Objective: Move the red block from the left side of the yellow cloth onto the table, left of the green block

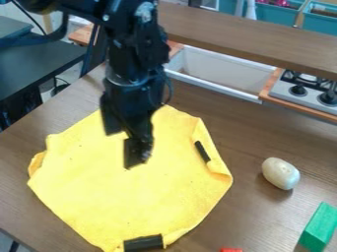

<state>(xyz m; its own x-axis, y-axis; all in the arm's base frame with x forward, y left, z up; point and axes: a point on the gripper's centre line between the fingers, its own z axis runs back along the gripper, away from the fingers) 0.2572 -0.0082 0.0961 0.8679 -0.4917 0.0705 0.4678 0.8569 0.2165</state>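
The black gripper (123, 140) hangs over the upper middle of a yellow cloth (118, 197), its fingers apart with nothing visible between them. The cloth lies spread on the brown table, with folded edges at its left and right sides. A thin black piece (203, 151) shows at the cloth's right fold, and a wider black piece (143, 243) at its bottom edge. Whether the fingertips touch the cloth, I cannot tell.
Right of the cloth lies a whitish egg-shaped object (280, 173). A green block (319, 227) stands at the lower right, and a red object (231, 250) peeks in at the bottom edge. Behind are a white sink (217, 74), a stove (303, 92) and a brown shelf (250, 37).
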